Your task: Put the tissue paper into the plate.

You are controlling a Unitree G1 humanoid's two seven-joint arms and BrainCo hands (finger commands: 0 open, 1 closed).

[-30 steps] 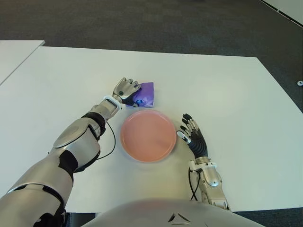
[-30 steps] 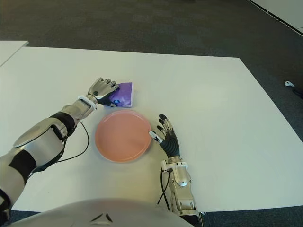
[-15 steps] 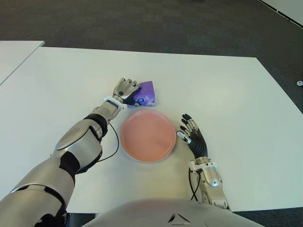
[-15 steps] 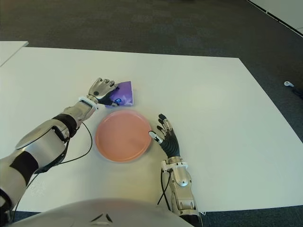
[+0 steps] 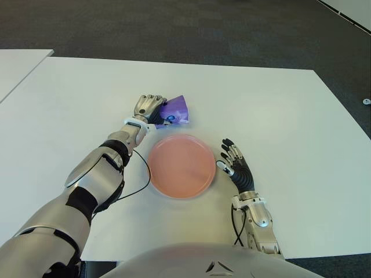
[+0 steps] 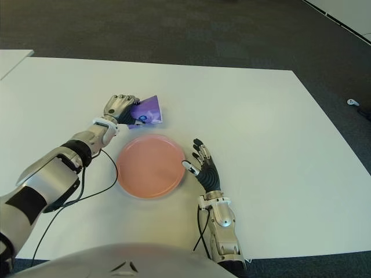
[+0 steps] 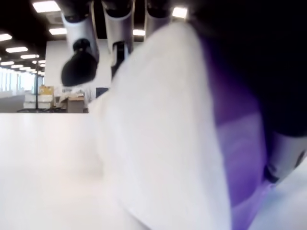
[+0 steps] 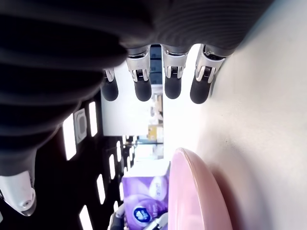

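Gripping the tissue pack (image 5: 175,112) in my left hand (image 5: 148,108), I should lift clear before crossing to the nearby plate (image 5: 181,166).

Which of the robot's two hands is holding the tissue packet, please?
The left hand, beyond the pink plate, fingers curled on the purple tissue packet. The right hand, beside the plate, holds nothing.

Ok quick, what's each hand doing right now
Left hand: closed on the purple tissue pack, beyond the plate.
Right hand: open, holding nothing, beside the plate's right.
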